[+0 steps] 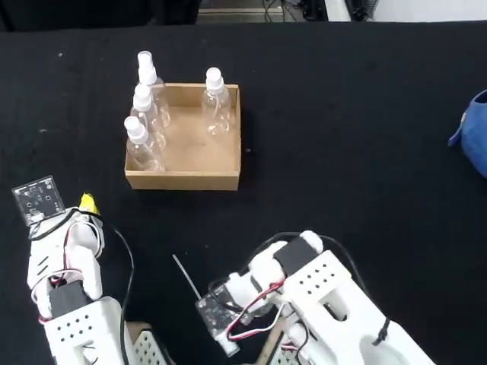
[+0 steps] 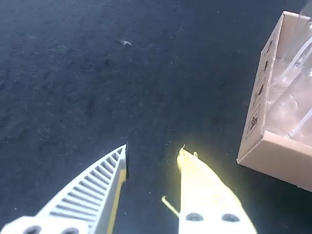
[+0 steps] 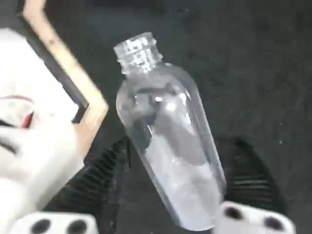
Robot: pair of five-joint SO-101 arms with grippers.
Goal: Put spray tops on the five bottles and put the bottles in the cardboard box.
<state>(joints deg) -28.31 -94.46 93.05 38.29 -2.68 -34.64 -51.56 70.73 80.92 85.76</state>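
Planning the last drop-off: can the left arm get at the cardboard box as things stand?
Probably yes: the left gripper, jaws open and empty, sits close to the cardboard box, with just bare table between them.

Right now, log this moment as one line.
box: four capped bottles | right tool: open around uncapped bottle | left tool: open, empty, near box

Four bottles (image 1: 216, 103) stand in the cardboard box (image 1: 183, 181) on the counter (image 1: 365, 152); the fifth bottle (image 3: 165, 146) lies between the right claw's open fingers, before the box.
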